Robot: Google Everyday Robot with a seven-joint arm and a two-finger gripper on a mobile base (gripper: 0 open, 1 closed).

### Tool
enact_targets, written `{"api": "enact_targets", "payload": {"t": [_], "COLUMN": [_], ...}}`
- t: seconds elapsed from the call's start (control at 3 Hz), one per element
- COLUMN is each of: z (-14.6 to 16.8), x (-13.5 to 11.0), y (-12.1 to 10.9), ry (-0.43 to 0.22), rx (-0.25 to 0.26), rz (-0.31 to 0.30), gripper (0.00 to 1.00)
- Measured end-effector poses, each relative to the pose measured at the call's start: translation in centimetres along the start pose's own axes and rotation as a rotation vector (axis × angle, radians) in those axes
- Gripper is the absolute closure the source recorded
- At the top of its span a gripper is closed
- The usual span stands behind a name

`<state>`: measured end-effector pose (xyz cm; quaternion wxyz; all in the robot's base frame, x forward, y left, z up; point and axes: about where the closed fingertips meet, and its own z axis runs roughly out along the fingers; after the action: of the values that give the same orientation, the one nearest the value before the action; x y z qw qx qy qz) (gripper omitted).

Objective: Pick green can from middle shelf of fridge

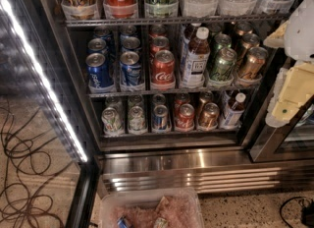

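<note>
The fridge point(196, 160) stands open with its glass door and white light strip point(39, 79) at the left. The middle shelf point(171, 91) holds rows of blue cans, red cans, a white-capped bottle, green cans and bronze cans. The front green can point(223, 65) stands right of the bottle, left of the bronze can point(252, 63). My gripper point(294, 82) is at the right edge of the view, pale and cream-coloured, outside the fridge frame, to the right of the bronze cans and apart from the green can.
The top rack point(162, 20) holds tall cans and clear water bottles. The bottom shelf point(167, 132) holds several small cans and a bottle. A clear bin point(152, 210) sits on the floor in front. Cables point(24, 173) lie on the floor at the left.
</note>
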<state>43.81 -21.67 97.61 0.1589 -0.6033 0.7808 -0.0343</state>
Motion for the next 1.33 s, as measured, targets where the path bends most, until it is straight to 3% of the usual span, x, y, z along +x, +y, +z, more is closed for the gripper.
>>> {"api": "enact_targets", "payload": {"t": [0.33,0.67,1.0,1.33], "z": [0.0,1.9,6.1,6.8], "x": [0.0,-0.4,-0.8,-1.3], "y": [0.0,0.3,1.7,0.8], "ry": [0.000,-0.062,-0.170,-0.207], "rx": [0.000,-0.005,-0.035,0.012], "rz": [0.000,0.074,0.215,0.235], "gripper": [0.00,0.00,0.00,0.00]}}
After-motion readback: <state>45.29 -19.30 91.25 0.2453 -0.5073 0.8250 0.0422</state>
